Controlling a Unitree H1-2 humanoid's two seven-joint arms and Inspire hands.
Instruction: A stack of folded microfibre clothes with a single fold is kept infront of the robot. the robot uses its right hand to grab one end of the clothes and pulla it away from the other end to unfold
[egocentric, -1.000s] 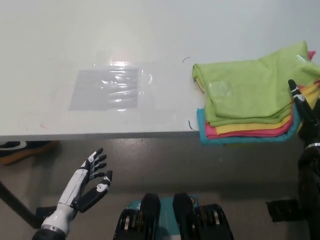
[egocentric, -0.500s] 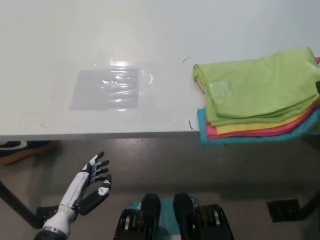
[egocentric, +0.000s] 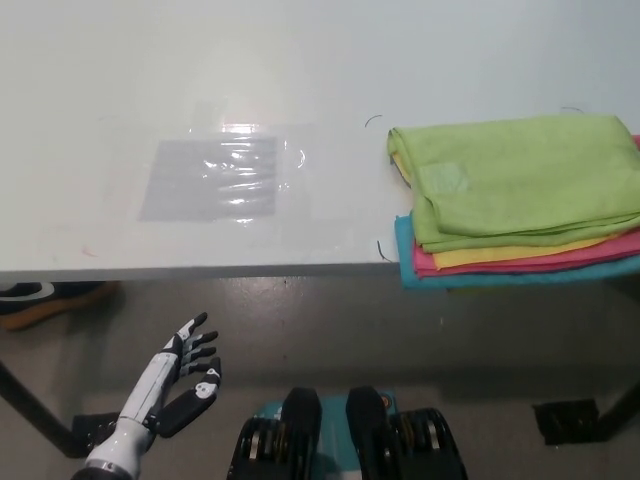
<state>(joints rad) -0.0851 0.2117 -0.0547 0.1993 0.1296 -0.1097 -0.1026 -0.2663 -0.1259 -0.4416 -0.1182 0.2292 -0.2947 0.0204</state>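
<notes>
A: Head view: where are the robot's hands at this moment?

B: The white left hand (egocentric: 190, 362) rests low at the lower left, below the table (egocentric: 300, 80) edge, fingers spread and holding nothing. The black right hand is out of the picture; a second ago it stood at the right edge against the stack, so it has withdrawn.

A: And the cloths?

B: The stack of cloths (egocentric: 515, 205) lies on the table's right near corner, its front edge overhanging slightly. The green cloth (egocentric: 520, 175) on top now lies flatter and squarer than a second ago, when its far right corner was lifted. Below it show yellow, pink and teal edges.

A: What does that mean for the task?

B: The top cloth looks still folded, or released, so another grasp with the right hand seems needed. A shiny plastic sheet (egocentric: 212, 177) lies well apart to the left.
</notes>
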